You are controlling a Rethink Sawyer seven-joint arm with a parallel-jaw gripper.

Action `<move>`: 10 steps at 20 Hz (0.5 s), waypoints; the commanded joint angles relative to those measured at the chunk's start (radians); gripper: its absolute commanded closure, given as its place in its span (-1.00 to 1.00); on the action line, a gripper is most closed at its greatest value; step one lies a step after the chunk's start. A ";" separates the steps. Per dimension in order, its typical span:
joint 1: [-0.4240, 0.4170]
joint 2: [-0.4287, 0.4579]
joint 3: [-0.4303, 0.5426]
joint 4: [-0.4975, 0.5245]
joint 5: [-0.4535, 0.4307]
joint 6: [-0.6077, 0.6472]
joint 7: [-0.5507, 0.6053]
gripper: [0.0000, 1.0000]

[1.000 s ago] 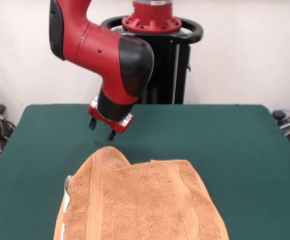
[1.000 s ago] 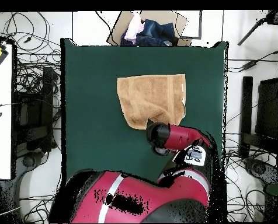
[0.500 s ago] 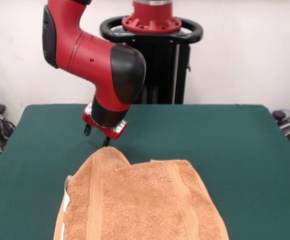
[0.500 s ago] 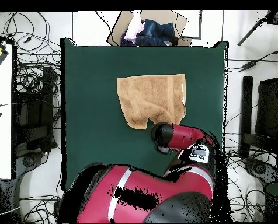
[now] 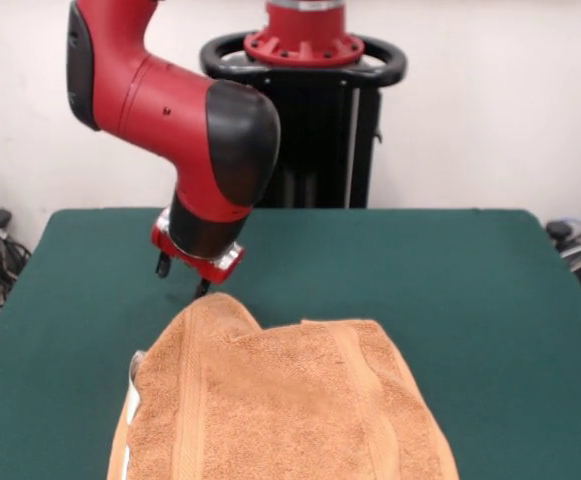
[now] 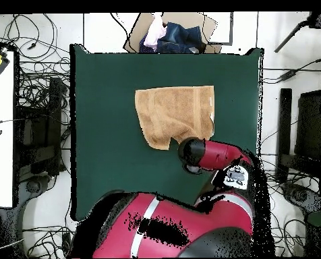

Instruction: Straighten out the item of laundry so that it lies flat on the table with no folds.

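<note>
The item of laundry (image 5: 280, 400), an orange-tan towel, lies on the green table (image 5: 440, 270) at its near middle. Its far left corner is folded over into a hump, and a white tag shows on its left edge. My gripper (image 5: 182, 277) hangs open just beyond that folded corner, a little above the table, with nothing between its fingers. From overhead, the towel (image 6: 175, 113) sits in the upper middle of the table (image 6: 102, 135), with one lower corner turned in. The arm's wrist covers the gripper there, at the towel's lower right corner.
In the overhead view a cardboard box (image 6: 170, 34) with clothes stands past the table's top edge. Cables lie around both long sides of the table. The black pedestal (image 5: 320, 130) rises behind the table's far edge.
In the front view the gripper has moved left and slightly down, ending beside the towel's folded far corner. The towel has not moved.
</note>
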 commanded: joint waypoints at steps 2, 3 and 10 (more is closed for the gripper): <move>-0.003 -0.080 0.139 -0.073 0.052 0.150 0.029 -1.00; -0.002 -0.087 0.140 -0.079 0.054 0.168 0.027 -1.00; -0.021 -0.084 0.166 -0.103 0.050 0.154 0.021 -1.00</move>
